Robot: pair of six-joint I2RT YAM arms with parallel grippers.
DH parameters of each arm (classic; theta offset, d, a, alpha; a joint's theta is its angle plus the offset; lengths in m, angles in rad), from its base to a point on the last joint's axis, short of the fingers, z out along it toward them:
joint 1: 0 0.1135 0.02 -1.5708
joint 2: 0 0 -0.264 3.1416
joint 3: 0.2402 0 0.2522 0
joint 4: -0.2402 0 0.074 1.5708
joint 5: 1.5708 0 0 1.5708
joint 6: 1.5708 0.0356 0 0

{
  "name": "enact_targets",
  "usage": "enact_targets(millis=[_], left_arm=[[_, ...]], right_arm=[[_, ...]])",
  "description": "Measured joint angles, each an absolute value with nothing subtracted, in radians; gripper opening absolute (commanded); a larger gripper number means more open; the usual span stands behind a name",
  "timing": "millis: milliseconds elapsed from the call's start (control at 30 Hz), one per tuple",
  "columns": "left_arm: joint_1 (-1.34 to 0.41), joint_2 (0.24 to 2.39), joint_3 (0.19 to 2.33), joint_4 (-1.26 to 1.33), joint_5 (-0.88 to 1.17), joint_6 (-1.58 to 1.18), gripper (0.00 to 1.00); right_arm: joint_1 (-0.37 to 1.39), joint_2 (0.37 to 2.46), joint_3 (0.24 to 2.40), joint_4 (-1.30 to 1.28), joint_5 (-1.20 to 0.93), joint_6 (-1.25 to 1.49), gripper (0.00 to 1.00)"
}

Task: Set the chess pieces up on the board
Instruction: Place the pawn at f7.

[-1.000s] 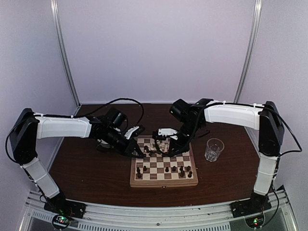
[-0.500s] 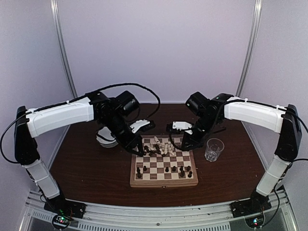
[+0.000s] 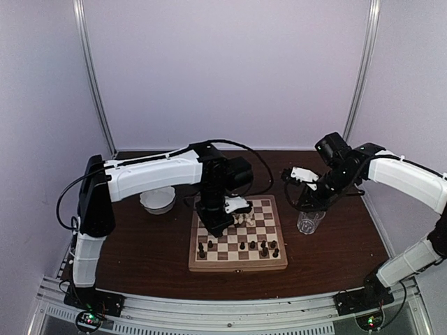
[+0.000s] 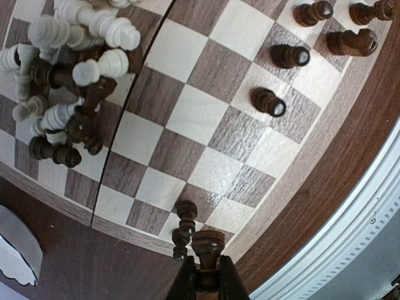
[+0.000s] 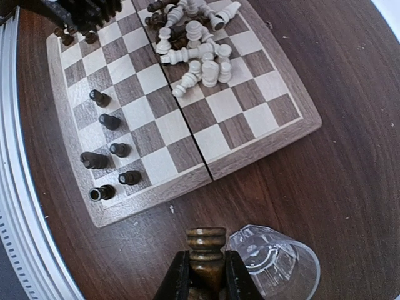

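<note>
The chessboard lies mid-table. A heap of cream and dark chess pieces lies on its far half, and several dark pieces stand along its near rows. My left gripper hangs over the board's left side, shut on a dark piece; two dark pieces stand just below it at the board's edge. The heap also shows in the left wrist view. My right gripper is off the board's right edge, shut on a dark piece, just beside the glass.
The clear glass stands on the table right of the board. A white scalloped bowl sits left of the board's far corner. Metal rails run along the table's near edge. The board's middle squares are bare.
My left arm swung right from near the bowl to over the board's left side. My right arm pulled back to the right, from the heap to above the glass.
</note>
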State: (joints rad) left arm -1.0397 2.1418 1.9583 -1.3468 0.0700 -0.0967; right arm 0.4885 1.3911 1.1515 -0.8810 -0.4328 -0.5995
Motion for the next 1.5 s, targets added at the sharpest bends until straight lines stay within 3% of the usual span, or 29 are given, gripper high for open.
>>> enact_targets(millis=[267, 933, 1500], left_arm=[[-1.084, 2.255, 2.124, -1.441, -0.033, -0.06, 0.08], [-1.124, 2.391, 2.171, -1.494, -0.086, -0.035, 0.12], [-1.125, 2.401, 2.171, -1.495, -0.086, -0.033, 0.3]], right_arm=[[0.392, 1.328, 1.119, -0.815, -0.424, -0.59, 0.03], [0.385, 1.328, 1.103, -0.788, -0.425, -0.587, 0.04], [0.385, 1.328, 1.101, -0.788, -0.425, -0.587, 0.04]])
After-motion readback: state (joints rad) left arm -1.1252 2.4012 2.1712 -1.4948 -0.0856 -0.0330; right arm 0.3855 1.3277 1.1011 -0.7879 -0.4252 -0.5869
